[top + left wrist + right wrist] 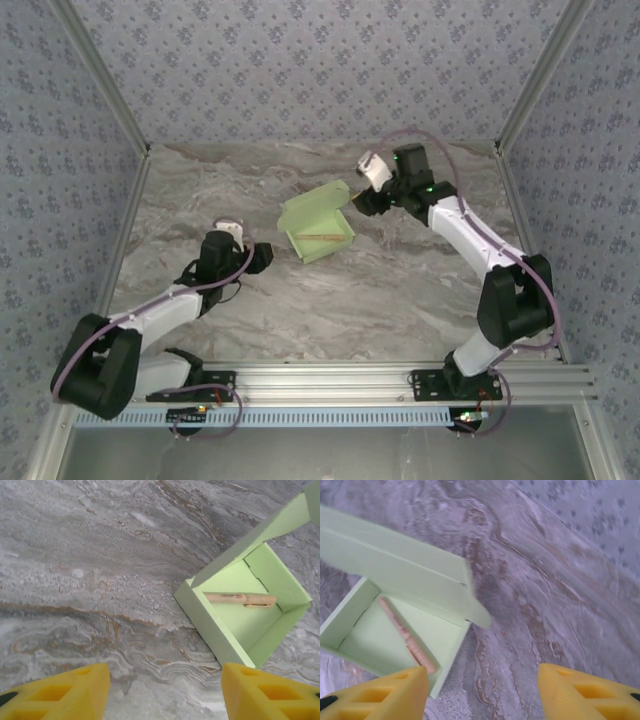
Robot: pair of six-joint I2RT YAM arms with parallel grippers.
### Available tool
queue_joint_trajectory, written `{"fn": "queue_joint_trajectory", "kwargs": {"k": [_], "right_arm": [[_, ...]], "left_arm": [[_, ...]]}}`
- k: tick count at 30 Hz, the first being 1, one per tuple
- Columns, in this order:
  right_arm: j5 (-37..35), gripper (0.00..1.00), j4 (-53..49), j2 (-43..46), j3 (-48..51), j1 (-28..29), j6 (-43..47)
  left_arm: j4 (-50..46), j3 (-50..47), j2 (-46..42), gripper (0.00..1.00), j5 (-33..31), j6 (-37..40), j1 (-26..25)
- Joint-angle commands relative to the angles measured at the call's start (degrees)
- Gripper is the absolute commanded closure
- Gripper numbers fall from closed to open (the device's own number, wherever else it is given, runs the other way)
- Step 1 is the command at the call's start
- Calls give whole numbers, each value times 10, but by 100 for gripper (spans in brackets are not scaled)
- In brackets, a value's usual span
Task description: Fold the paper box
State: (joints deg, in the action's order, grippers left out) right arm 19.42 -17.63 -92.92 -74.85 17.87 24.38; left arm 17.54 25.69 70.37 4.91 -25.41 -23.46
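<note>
The right hand (pixel 482 692) is open and empty, poised just beside the box (pixel 330 248) at its raised lid (pixel 395 565), probably placed to press that flap down. The left hand (pixel 165 692), also open and empty, hangs low over the surface (pixel 400 290) near the box's opposite wall, likely to brace it against sliding. The box sits mid-surface with its tray formed, its lid tilted up and a stick (pixel 240 599) lying inside. Closing the lid seems to be what is left to do.
</note>
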Motion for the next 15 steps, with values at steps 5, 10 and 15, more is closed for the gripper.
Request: {"fn": "queue_joint_trajectory", "kwargs": {"k": [5, 10, 15], "right_arm": [[150, 34, -34, -117, -85, -31, 57], [159, 36, -19, -164, -114, -16, 93], [149, 38, 13, -196, -124, -7, 112]], "left_arm": [[47, 68, 57, 39, 63, 141, 3], [44, 101, 105, 39, 69, 174, 3], [34, 136, 142, 39, 63, 190, 3]]}}
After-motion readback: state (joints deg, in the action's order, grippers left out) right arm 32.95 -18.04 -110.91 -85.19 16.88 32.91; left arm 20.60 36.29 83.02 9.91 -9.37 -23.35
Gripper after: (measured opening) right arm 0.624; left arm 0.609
